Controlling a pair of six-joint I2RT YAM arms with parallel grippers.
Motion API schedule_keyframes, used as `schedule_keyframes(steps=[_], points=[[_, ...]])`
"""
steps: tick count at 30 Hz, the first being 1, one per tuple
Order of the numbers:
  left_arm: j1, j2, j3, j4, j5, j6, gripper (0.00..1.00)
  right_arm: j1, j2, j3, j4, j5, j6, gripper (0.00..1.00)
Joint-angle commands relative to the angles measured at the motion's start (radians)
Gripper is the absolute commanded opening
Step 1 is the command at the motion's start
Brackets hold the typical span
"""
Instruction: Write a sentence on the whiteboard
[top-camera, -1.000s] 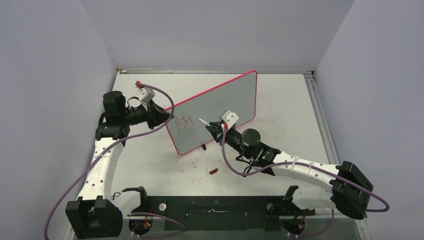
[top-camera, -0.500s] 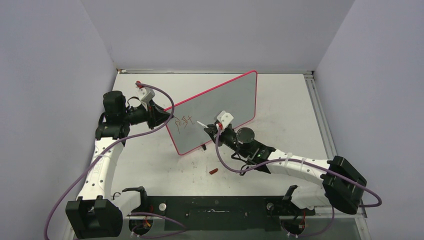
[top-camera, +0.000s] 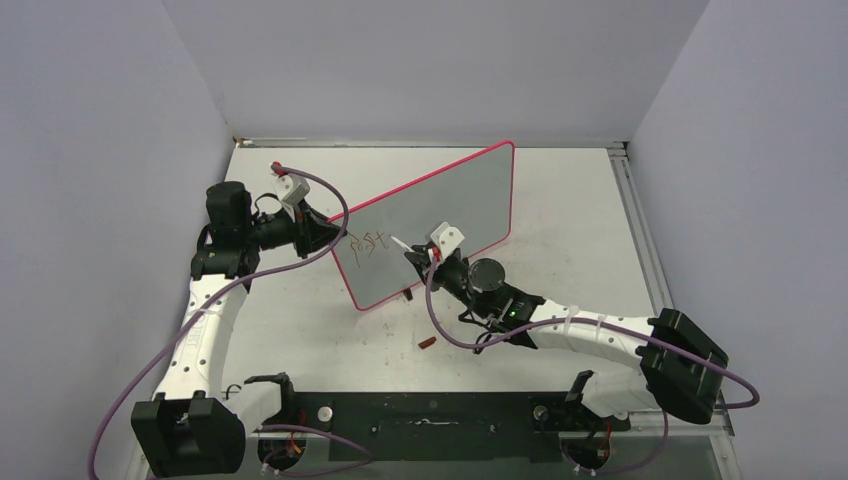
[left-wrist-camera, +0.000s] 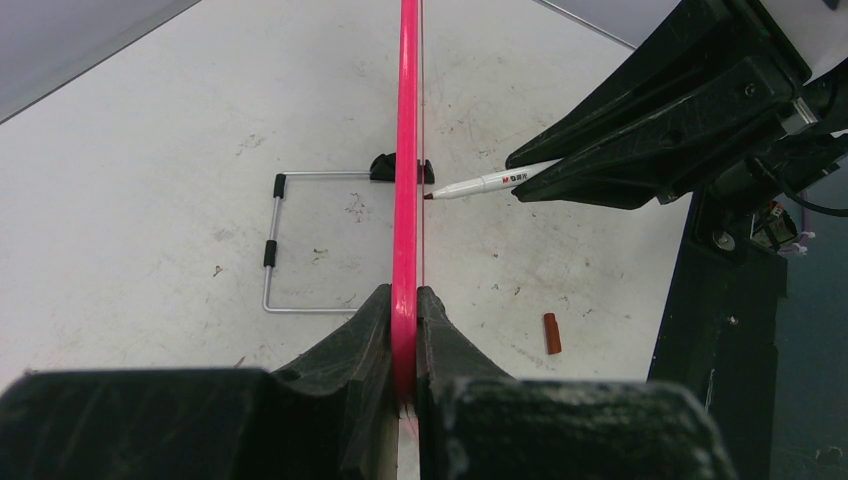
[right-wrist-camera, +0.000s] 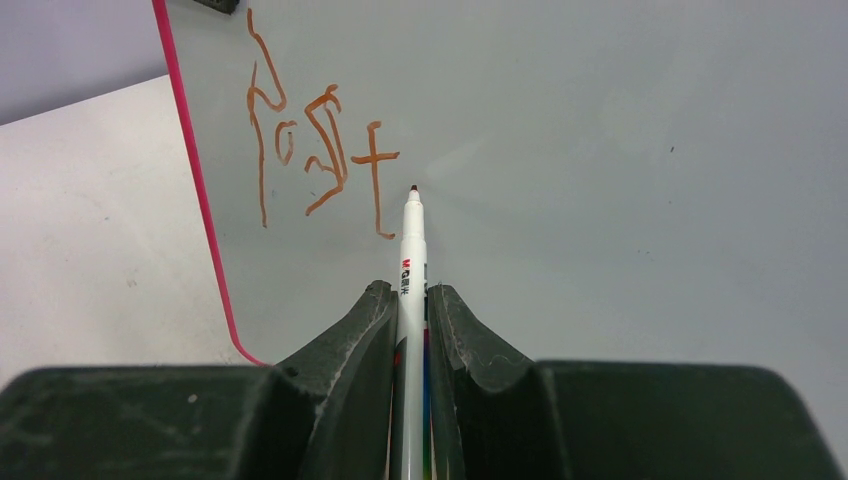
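The whiteboard (top-camera: 455, 195) stands upright and tilted across the table, grey with a pink rim (left-wrist-camera: 408, 150). My left gripper (top-camera: 335, 238) is shut on its left edge, and in the left wrist view the fingers (left-wrist-camera: 405, 292) pinch the rim. The sentence (right-wrist-camera: 320, 165) is a short red-brown scrawl near the board's left edge (top-camera: 367, 242). My right gripper (right-wrist-camera: 410, 290) is shut on a white marker (right-wrist-camera: 411, 240). The marker's tip sits just right of the last stroke, at or barely off the surface (left-wrist-camera: 430, 196).
A red marker cap (top-camera: 429, 343) lies on the table in front of the board. The board's wire stand (left-wrist-camera: 270, 250) and a black foot clip (left-wrist-camera: 385, 167) rest behind it. Walls enclose the table on three sides.
The right arm has slid left along the board, bringing the marker tip closer to the writing. The left arm and the board have not moved.
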Motion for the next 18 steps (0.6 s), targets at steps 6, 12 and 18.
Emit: schedule_keyframes(steps=[6,12,18], points=[[0.005,0.016,0.018,-0.061,-0.014,0.038,0.0,0.008,0.017,0.05,0.089,0.031,-0.009,0.05],[0.005,0.015,0.018,-0.061,-0.011,0.038,0.0,0.009,0.03,0.049,0.097,0.041,-0.009,0.05],[0.005,0.014,0.019,-0.062,-0.009,0.038,0.0,0.01,0.035,0.051,0.099,0.042,-0.007,0.05]])
